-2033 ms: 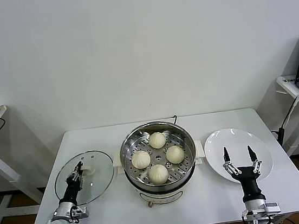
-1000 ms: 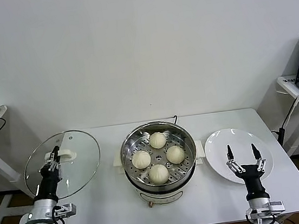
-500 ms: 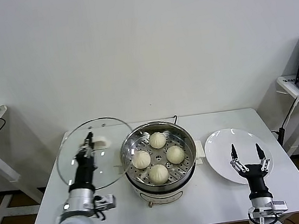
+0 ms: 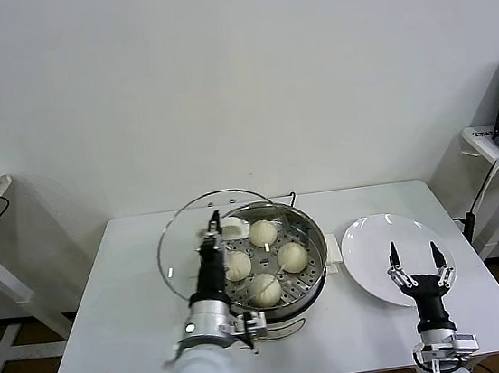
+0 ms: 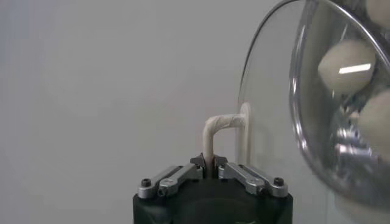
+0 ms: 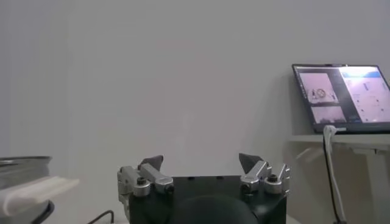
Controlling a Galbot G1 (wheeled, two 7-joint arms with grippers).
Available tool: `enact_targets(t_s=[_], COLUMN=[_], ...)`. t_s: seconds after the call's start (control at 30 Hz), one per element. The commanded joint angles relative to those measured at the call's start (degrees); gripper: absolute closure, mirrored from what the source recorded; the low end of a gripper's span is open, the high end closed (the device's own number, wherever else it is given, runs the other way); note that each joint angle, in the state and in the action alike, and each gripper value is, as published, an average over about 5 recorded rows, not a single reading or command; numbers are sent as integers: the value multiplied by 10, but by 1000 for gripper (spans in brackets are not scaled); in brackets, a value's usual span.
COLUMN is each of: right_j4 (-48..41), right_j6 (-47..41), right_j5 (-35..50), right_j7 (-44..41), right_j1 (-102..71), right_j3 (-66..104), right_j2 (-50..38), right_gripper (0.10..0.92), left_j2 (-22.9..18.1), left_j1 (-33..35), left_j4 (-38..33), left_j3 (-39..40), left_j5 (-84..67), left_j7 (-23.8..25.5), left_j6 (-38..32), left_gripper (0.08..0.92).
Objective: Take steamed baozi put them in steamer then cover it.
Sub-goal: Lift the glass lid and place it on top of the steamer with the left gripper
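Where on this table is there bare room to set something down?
Bare table from the left edge to the steamer; a strip behind the white plate. Crowded centre: left tool holds the cover over the baozi. Right tool hovers over the plate.
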Motion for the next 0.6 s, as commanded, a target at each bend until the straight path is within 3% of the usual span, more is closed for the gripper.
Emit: enact_targets(t_s=[0.03, 0.6], right_j4=[-21, -29], right_j6=[2, 11], right_j5=[-8, -24], right_j7=[1, 2], right_j1=[5, 3], right_j3=[0, -1], right_j2=[4, 9], right_gripper=[203, 203], left_j2=[-59, -101], left_j1=[-38, -37], left_j4=[70, 135], left_j3=[85, 65], left_j5=[80, 99], left_j7=[18, 0], left_j6=[32, 24], left_gripper=[813, 813])
